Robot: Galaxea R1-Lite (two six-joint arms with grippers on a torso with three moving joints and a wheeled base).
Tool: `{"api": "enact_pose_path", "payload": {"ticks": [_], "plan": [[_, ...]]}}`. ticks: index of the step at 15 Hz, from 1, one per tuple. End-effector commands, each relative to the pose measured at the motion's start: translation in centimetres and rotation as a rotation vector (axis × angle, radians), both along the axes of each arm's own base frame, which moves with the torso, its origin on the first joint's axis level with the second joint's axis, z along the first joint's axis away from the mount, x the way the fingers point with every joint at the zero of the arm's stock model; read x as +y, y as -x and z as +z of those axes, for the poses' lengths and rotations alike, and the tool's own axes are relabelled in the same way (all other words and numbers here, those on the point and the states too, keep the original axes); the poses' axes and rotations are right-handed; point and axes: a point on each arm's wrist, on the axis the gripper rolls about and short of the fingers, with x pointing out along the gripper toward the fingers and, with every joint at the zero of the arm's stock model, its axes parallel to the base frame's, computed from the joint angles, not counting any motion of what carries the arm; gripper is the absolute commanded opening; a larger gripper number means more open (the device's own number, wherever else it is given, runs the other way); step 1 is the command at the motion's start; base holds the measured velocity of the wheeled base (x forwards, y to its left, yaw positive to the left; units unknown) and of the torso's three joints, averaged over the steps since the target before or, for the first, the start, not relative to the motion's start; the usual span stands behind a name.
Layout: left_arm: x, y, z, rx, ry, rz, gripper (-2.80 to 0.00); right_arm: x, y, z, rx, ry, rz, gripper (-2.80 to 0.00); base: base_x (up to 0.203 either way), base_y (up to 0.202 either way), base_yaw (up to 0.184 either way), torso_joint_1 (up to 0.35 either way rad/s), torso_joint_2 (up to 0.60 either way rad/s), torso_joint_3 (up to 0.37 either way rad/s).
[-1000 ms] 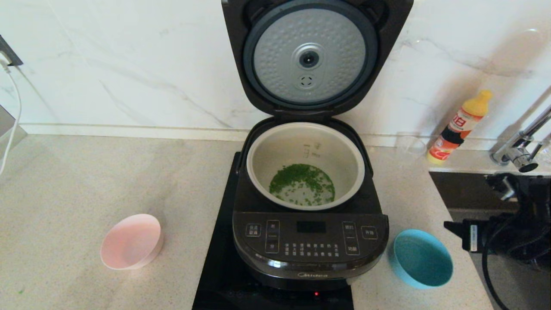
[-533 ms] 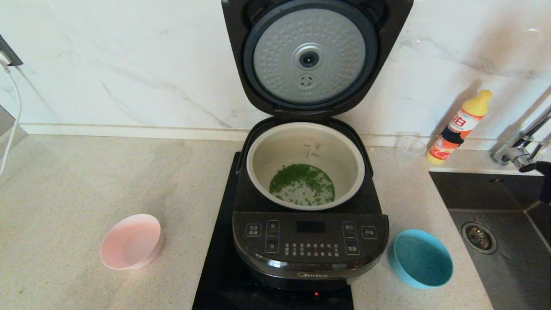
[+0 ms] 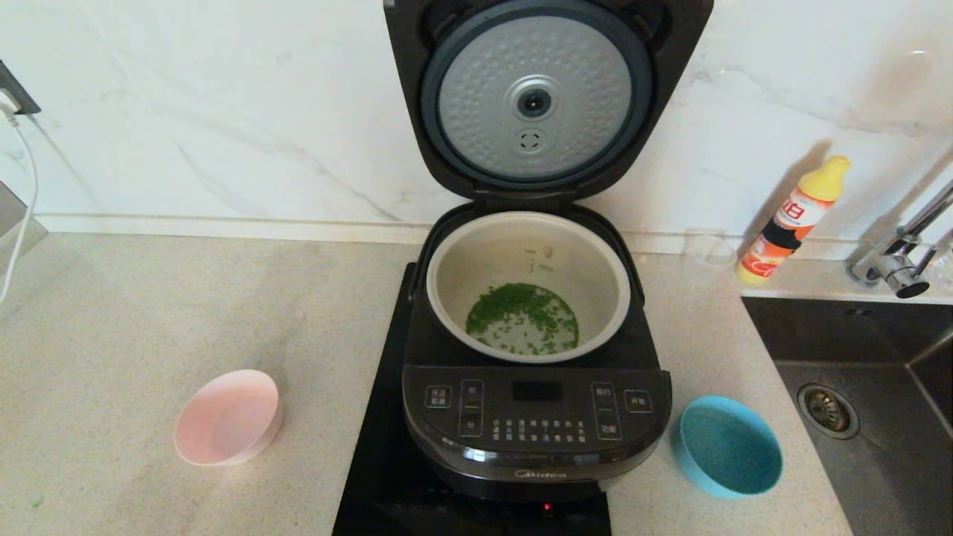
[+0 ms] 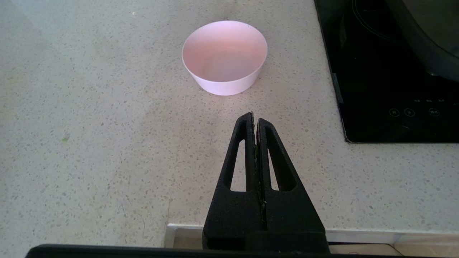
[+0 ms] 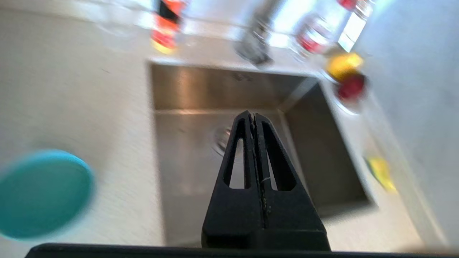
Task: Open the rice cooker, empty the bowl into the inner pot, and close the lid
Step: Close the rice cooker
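- The rice cooker (image 3: 536, 417) sits at the centre of the head view, a glossy black rounded-square body on a black induction hob (image 3: 372, 476), its front panel carrying white-labelled buttons and a small dark display.
- The lid (image 3: 543, 97) stands upright at the top centre of the frame, hinged at the back, showing a dimpled silver disc inside a grey ring.
- The inner pot (image 3: 588, 253) is seated in the cooker just below the lid, round and pale inside with level markings on its far wall; small green pieces (image 3: 523, 318) are scattered over its bottom.
- A pink bowl (image 3: 227, 418) stands on the table (image 3: 149, 313) at lower left, well apart from the cooker; nothing shows inside it.
- A blue bowl (image 3: 730, 446) stands at lower right, just beside the cooker's front corner, and also looks empty.
- A yellow-capped bottle (image 3: 793, 219) stands against the wall at right, by the sink (image 3: 893, 476) and tap (image 3: 897, 260).
- The left gripper (image 4: 254, 120) hangs over bare table short of the pink bowl, fingers pressed together on nothing.
- The right gripper (image 5: 254, 120) points over the sink basin with the blue bowl off to one side, its fingers likewise closed and empty.
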Motion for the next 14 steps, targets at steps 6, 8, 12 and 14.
{"api": "enact_pose_path", "payload": {"ticks": [6,8,12,14], "plan": [[0.0,0.0,0.0,-0.001,0.0,0.0,-2.8,0.1,4.3,-10.8,-0.012,-0.056,0.115,-2.8,0.0,0.0,0.0,0.0,0.0,0.0],[0.0,0.0,0.0,0.001,0.0,0.0,-2.8,0.4,4.5,-14.8,0.024,-0.118,0.248,-2.8,0.0,0.0,0.0,0.0,0.0,0.0],[0.0,0.0,0.0,0.001,0.001,0.0,-2.8,0.8,5.9,-17.0,-0.091,-0.184,0.462,-2.8,0.0,0.0,0.0,0.0,0.0,0.0],[0.0,0.0,0.0,0.001,0.001,0.0,-2.8,0.9,5.9,-17.3,-0.08,-0.23,0.483,-2.8,0.0,0.0,0.0,0.0,0.0,0.0]]}}
